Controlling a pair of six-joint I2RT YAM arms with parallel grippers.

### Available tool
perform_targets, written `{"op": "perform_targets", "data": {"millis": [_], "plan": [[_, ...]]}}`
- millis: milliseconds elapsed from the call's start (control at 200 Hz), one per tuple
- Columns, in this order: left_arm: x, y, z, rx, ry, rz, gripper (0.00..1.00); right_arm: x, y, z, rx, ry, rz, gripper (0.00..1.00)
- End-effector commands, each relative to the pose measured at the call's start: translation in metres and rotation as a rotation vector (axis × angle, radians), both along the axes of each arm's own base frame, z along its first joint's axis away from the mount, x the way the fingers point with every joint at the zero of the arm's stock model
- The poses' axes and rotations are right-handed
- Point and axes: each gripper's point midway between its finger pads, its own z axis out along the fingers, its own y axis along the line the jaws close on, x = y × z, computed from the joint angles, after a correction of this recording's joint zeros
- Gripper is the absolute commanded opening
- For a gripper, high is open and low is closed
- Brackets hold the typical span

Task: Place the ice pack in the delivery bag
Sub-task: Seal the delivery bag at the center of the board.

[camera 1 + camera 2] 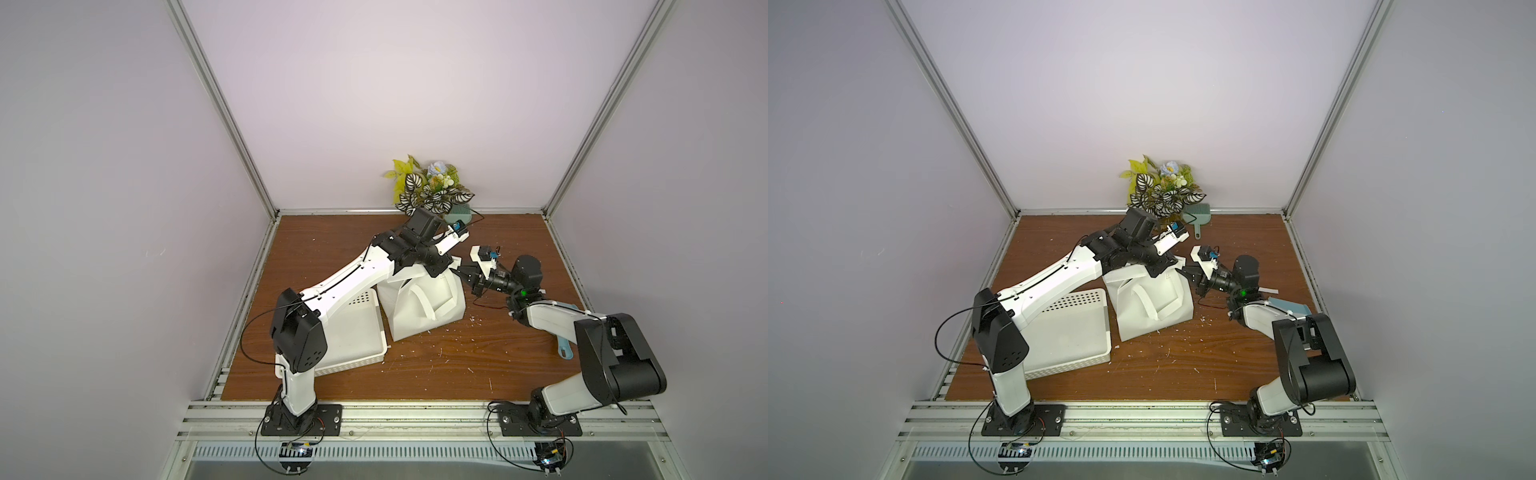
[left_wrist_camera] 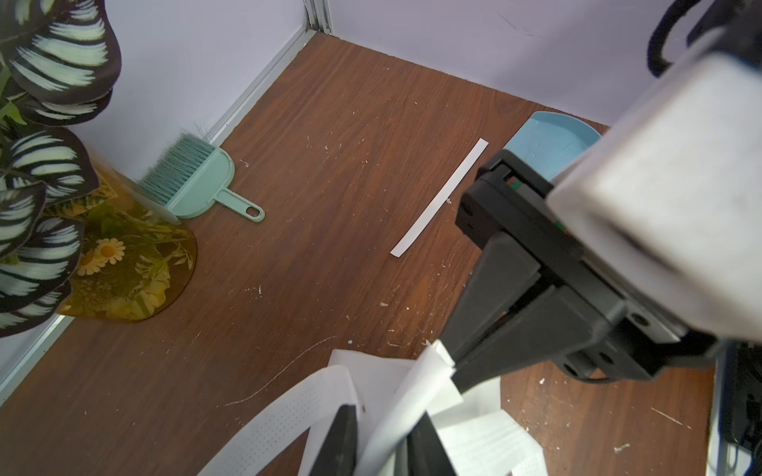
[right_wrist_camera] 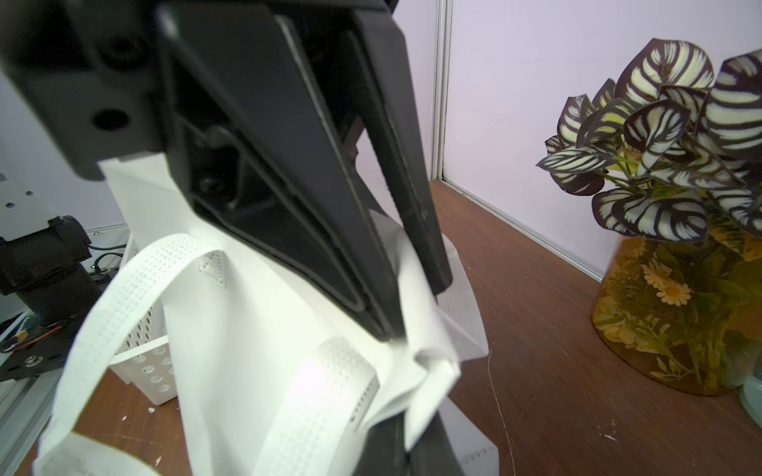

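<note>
Fabric at the rim of the delivery bag (image 1: 419,307), standing on the table (image 1: 457,365) just beside a white basket (image 1: 361,332), was clamped in the jaws of the right gripper (image 3: 396,334). On the left gripper (image 2: 383,420), the jaws straddled more fabric but ran off frame, their grip impossible to tell; the left arm (image 1: 353,278) hid the bag's mouth.

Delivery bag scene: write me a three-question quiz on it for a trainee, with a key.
1. True or false: the right fingers are shut on the delivery bag's rim fabric.
2. Which thing stands nearest the bag? A. perforated basket B. blue dustpan C. paper strip
3. Name the tool lying beside the amber vase.
Key: 1 true; 2 A; 3 the green hand brush.
</note>
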Motion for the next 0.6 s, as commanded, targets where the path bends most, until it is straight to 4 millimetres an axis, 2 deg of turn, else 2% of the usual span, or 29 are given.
{"op": "perform_targets", "data": {"millis": [0,50,85,125,140,145,190,325,445,596], "plan": [[-0.005,-0.012,-0.003,-0.007,0.019,-0.005,0.21,0.000,0.004,0.023,0.022,-0.065,0.012,0.00],[-0.005,-0.012,-0.003,-0.007,0.021,-0.005,0.21,0.000,0.003,0.023,0.021,-0.063,0.006,0.00],[-0.006,-0.011,-0.004,-0.005,0.021,-0.006,0.22,0.000,0.002,0.022,0.021,-0.062,0.005,0.05],[-0.007,-0.011,-0.005,-0.003,0.023,-0.007,0.22,-0.002,0.002,0.022,0.021,-0.060,0.002,0.14],[-0.006,-0.011,-0.005,-0.003,0.022,-0.006,0.22,-0.002,0.002,0.021,0.021,-0.059,0.002,0.19],[-0.006,-0.011,-0.004,-0.004,0.022,-0.006,0.22,-0.003,0.002,0.021,0.021,-0.058,0.001,0.24],[-0.007,-0.011,-0.005,-0.004,0.026,-0.007,0.23,-0.004,0.000,0.020,0.021,-0.053,-0.007,0.37],[-0.007,-0.011,-0.006,-0.003,0.027,-0.007,0.23,-0.013,-0.005,0.018,0.021,-0.056,-0.026,0.54],[-0.008,-0.012,-0.005,-0.007,0.028,-0.012,0.24,-0.015,-0.006,0.026,0.034,-0.073,-0.028,0.57],[-0.009,-0.012,-0.006,-0.008,0.034,-0.017,0.24,-0.010,-0.005,0.034,0.067,-0.049,0.007,0.53]]}}
